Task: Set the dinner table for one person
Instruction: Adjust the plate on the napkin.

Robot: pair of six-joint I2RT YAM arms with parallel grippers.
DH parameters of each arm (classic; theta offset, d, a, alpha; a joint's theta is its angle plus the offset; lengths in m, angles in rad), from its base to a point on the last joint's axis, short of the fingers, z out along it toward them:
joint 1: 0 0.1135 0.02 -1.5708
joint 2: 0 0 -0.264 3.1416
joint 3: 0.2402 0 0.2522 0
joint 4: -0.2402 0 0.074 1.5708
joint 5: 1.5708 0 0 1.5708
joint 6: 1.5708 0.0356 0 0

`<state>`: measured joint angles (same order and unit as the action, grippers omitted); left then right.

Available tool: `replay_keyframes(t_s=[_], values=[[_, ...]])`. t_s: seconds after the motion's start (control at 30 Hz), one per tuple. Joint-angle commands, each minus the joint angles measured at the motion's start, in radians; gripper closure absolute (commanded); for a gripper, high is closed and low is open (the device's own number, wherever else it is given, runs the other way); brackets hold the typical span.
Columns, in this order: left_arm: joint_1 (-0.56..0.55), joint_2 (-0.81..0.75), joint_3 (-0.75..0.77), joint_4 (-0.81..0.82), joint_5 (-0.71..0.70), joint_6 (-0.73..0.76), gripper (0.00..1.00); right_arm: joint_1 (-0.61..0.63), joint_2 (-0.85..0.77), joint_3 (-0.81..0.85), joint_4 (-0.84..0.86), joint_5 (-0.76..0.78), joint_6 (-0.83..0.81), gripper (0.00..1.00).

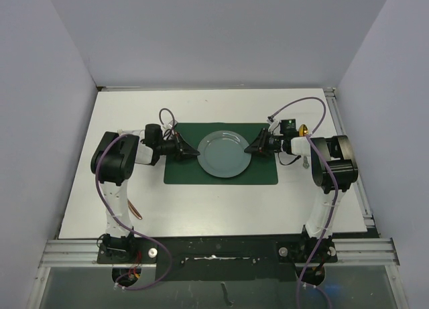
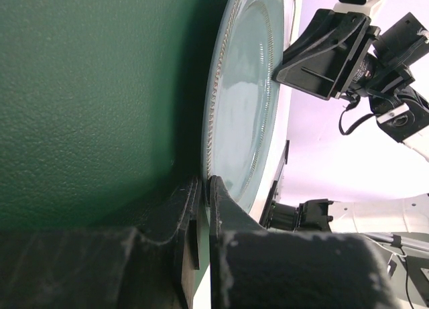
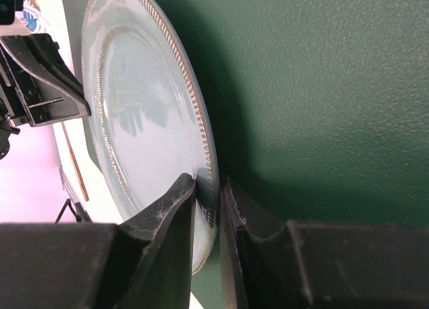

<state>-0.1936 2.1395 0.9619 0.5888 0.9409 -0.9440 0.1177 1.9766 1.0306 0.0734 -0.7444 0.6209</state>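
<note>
Dinner table (image 1: 201, 208) lies beneath both jaws, each pinching the plate's (image 1: 224, 155) rim.

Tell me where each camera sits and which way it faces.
Top external: above and behind the bases, looking down at the table; both arms show, left gripper and right gripper at the plate over the placemat.
Left wrist: on the left arm, facing right across the plate; own gripper at bottom.
Right wrist: on the right arm, facing left across the plate; own gripper at bottom.
Shared: both wrist views show the plate's rim and the opposite gripper.
</note>
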Motion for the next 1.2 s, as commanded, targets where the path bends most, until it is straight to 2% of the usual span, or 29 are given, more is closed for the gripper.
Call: replay_keyframes(t_s=[0.0, 0.6, 1.17], values=[[-0.016, -0.046, -0.011, 0.047, -0.034, 0.014, 1.0, 0.038, -0.051, 0.028, 0.022, 0.025, -0.032, 1.0], [-0.012, -0.154, -0.022, 0.07, -0.042, -0.015, 1.0, 0.072, -0.083, 0.056, -0.009, 0.044, -0.058, 1.0], [-0.007, -0.162, -0.047, 0.074, -0.052, -0.016, 1.0, 0.086, -0.057, 0.083, -0.032, 0.028, -0.068, 1.0]])
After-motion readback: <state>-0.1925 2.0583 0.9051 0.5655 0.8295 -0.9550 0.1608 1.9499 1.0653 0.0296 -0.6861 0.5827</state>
